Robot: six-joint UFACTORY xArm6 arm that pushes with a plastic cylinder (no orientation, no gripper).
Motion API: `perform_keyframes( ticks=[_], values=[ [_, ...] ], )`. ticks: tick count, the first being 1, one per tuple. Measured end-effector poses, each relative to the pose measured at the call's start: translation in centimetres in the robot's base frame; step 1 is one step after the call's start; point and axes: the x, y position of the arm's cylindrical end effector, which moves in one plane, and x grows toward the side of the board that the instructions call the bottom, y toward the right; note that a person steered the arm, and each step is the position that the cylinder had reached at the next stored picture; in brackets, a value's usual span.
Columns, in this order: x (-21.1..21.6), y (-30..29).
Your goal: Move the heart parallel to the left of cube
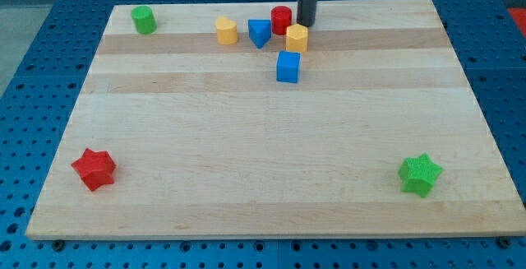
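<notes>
Near the board's top edge, the tip point(307, 25), a bare rod with no jaws to open, stands just right of the yellow heart point(226, 31)'s cluster, likely circling round, while the heart sits up-left of the blue cube point(288, 67).

On the board point(263, 137), a cluster sits near the view's top edge. The yellow heart point(226, 30) lies furthest left in it, the blue triangle point(260, 32) just to its right, then the red cylinder point(282, 19) slightly higher. The yellow hexagon point(297, 38) sits just below and right of that cylinder, and the blue cube point(288, 67) lies below the hexagon. The tip point(306, 24) stands just right of the red cylinder, above the hexagon. The green cylinder point(144, 20) occupies the top-left corner, the red star point(94, 168) the bottom left, the green star point(420, 173) the bottom right.
</notes>
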Motion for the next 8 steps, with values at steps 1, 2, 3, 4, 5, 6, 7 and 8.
perform_keyframes(
  ticks=[1,2,3,4,5,6,7,8],
  values=[
    [-3.6,-4.2],
    [-2.3,-10.5],
    [-1.1,-13.8],
    [6.1,-13.4],
    [9.9,-12.9],
    [9.0,-12.6],
    [13.2,-13.2],
    [13.4,-12.6]
  ],
)
